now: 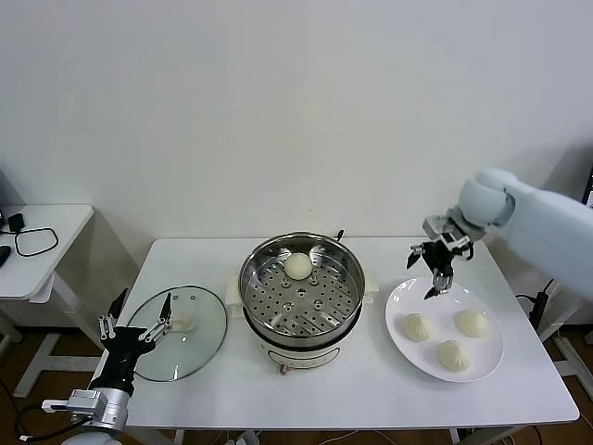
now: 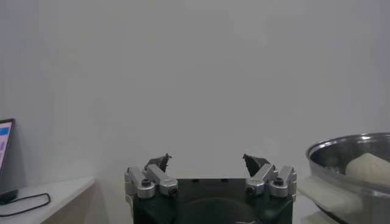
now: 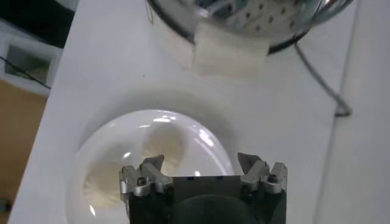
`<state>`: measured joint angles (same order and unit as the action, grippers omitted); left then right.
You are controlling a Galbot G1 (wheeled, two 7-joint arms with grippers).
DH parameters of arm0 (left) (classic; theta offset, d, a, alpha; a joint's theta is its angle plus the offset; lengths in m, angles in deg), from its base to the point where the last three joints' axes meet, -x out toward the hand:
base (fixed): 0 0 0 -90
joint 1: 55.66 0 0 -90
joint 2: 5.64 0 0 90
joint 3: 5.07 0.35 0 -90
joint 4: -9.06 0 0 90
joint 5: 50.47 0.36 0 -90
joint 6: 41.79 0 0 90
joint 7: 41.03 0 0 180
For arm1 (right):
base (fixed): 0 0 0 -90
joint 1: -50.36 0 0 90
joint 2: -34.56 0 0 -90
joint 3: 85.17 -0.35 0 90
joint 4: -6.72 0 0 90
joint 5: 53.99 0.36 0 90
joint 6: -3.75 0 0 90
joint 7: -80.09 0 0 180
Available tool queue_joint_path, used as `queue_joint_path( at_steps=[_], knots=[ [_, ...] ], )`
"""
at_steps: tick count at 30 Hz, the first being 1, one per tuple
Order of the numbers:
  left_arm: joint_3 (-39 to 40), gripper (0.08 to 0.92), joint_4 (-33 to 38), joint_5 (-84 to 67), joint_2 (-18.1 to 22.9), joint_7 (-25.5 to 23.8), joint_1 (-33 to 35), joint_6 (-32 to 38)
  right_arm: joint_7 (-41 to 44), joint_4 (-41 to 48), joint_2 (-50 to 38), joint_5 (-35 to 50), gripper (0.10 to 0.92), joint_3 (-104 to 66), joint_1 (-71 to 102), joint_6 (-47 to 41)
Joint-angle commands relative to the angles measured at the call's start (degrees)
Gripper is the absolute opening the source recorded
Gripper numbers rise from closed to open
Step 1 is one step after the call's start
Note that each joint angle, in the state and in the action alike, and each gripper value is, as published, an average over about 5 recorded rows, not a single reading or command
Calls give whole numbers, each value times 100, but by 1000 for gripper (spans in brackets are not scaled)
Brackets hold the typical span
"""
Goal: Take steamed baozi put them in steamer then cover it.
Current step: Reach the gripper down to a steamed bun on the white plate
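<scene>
Above the white plate (image 1: 400,301) I hold the right gripper (image 1: 432,269), jaws spread and empty. One baozi (image 1: 297,266) sits in the steamer (image 1: 345,308); three baozi (image 1: 451,354) wait. Next I'd drop onto the nearest. The left gripper (image 1: 141,324) idles open by the glass lid (image 1: 199,341). White table (image 1: 352,408), plain wall (image 1: 278,111).

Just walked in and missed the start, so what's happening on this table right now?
A two-armed robot is moving steamed baozi into the steamer. One bun already sits on its perforated tray, and three more wait on the white plate. The right claw hangs open and empty over the plate's far-left edge. The left claw, also open, hovers above the glass lid, which lies flat on the table left of the steamer.
</scene>
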<state>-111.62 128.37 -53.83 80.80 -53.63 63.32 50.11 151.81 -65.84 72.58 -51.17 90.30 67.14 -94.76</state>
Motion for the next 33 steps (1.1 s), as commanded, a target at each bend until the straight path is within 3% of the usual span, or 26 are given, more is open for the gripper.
queue_joint_path(
  at_steps=[1,33],
  knots=[
    [4,823,-68,6,4,2,-15,6,-176,309,-75,-334,823,-573,1148,-306],
    [50,823,-114,106,43,11,-33,43,-430,597,332,-754,822,-924,1561,-245]
  ],
)
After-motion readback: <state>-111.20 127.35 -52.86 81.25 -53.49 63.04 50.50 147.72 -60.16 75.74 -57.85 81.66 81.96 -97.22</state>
